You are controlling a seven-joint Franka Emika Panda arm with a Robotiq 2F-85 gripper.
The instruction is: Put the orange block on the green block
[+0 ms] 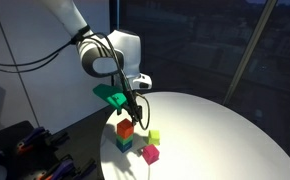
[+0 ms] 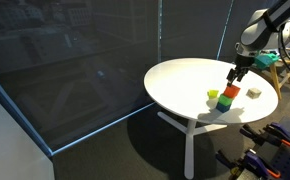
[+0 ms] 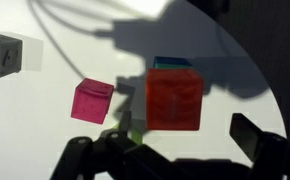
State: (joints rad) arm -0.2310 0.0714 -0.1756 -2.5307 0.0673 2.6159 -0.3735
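The orange block (image 1: 126, 128) sits on top of the green block (image 1: 123, 144) on the round white table (image 1: 225, 130). Both exterior views show this stack, with the orange block (image 2: 230, 91) over the green block (image 2: 227, 102). In the wrist view the orange block (image 3: 174, 98) fills the middle, and only a teal-green edge of the green block (image 3: 175, 62) shows behind it. My gripper (image 1: 132, 108) hangs just above the stack, open and empty, with its fingers (image 3: 185, 140) apart from the orange block. It also shows in an exterior view (image 2: 235, 72).
A magenta cube (image 1: 150, 153) and a pale yellow-green cube (image 1: 154, 136) lie close beside the stack. In the wrist view the magenta cube (image 3: 91, 100) is left of the stack, and a grey block (image 3: 2, 53) lies farther off. The table edge is near.
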